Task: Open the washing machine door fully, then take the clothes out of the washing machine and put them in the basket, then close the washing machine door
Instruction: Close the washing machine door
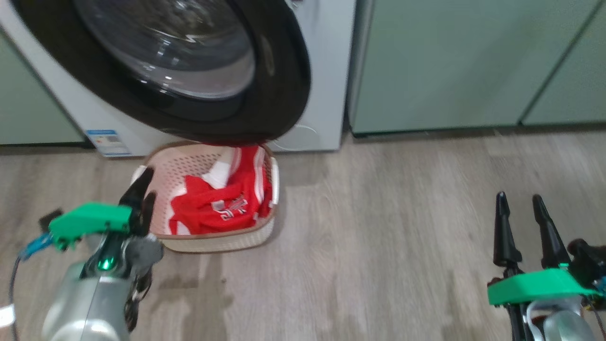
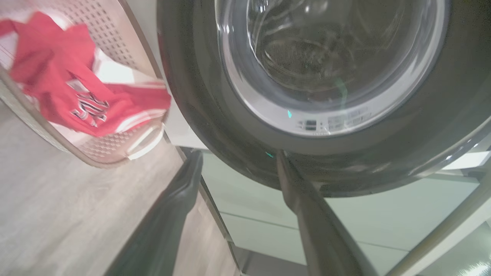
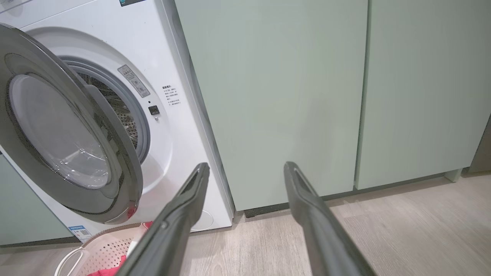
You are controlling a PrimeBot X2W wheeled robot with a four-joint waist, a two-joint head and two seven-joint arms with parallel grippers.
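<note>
The washing machine door (image 1: pixel 279 94) stands part-way open, swung out from the washing machine (image 1: pixel 326 71) so that its black rim hangs over the far edge of the basket (image 1: pixel 213 241). In the right wrist view the steel drum (image 3: pixel 122 111) shows behind the door. The basket sits on the wood-look floor (image 1: pixel 402 227), right at the foot of the machine. The clothes (image 1: pixel 213 208) lie inside it, a crumpled red heap with white stripes spread from the middle to the far right corner.

The left gripper (image 1: pixel 149 183) is beside the basket's near left corner, its fingers spread with nothing between them – the left wrist view shows them pointing at the door's lower rim. The right gripper (image 1: pixel 519 196) is well apart over bare floor to the right, jaws apart and empty, facing the pale green cabinets (image 3: pixel 284 96)
</note>
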